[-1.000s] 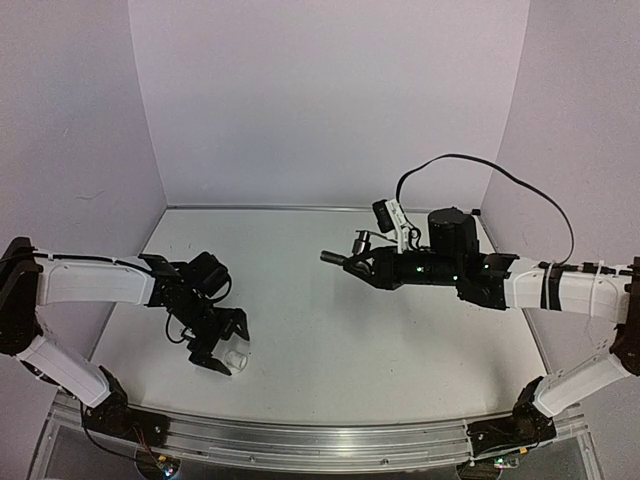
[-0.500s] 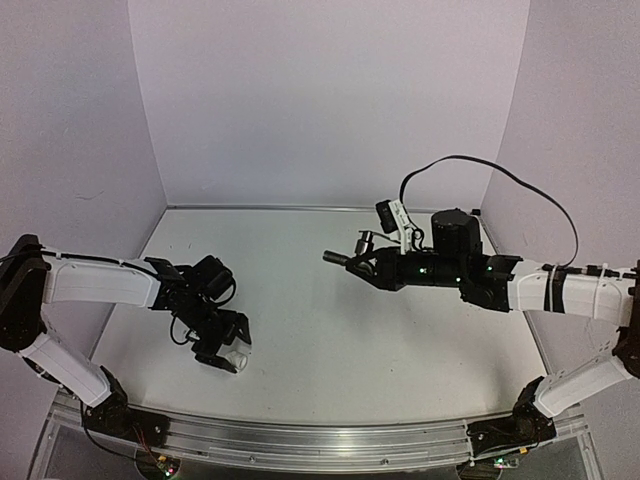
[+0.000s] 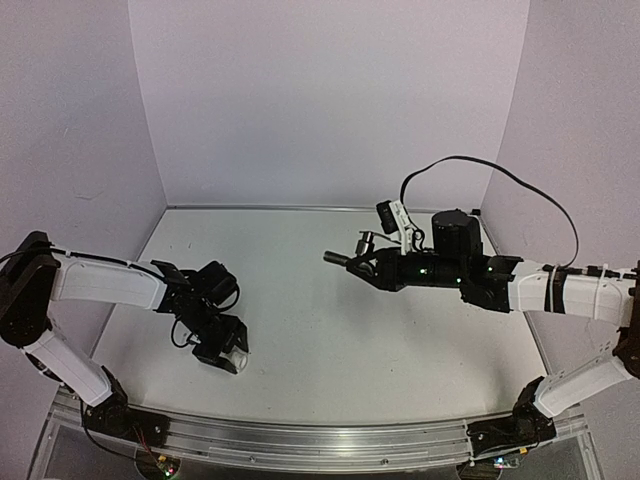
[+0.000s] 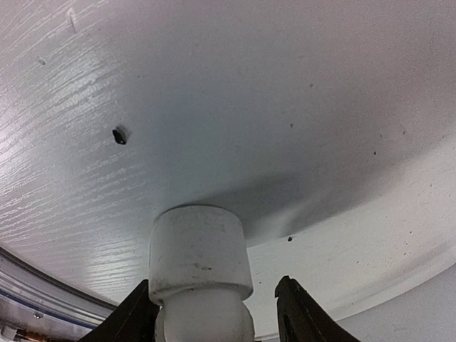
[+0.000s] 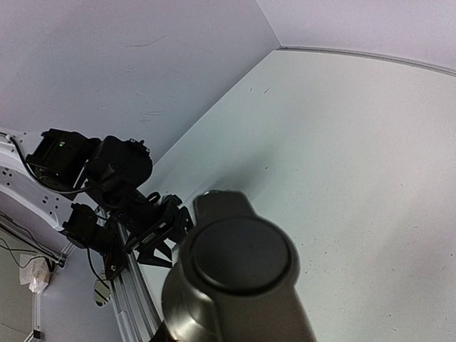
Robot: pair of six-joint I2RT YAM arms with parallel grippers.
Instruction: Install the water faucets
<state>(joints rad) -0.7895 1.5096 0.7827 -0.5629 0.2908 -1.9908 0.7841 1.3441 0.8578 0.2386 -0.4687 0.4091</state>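
Note:
A small white plastic fitting (image 4: pixel 199 263) stands upright on the table between the fingers of my left gripper (image 4: pixel 214 285). The left finger (image 4: pixel 128 320) touches it, while the right finger (image 4: pixel 299 317) stands apart with a gap. From above, this gripper (image 3: pixel 225 352) is low at the front left, with the fitting (image 3: pixel 237 343) just showing. My right gripper (image 3: pixel 365 265) hovers above mid-table, shut on the dark grey water faucet (image 3: pixel 335 258), which points left. In the right wrist view the faucet (image 5: pixel 239 278) fills the lower frame and hides the fingers.
An aluminium rail (image 3: pixel 320 440) runs along the table's front edge, close to the left gripper. White walls close off the back and both sides. A black cable (image 3: pixel 480 165) loops above the right arm. A small dark mark (image 4: pixel 120 135) lies on the tabletop.
My left gripper has sunk around the white fitting and its jaws have narrowed. The right arm with the faucet has hardly moved.

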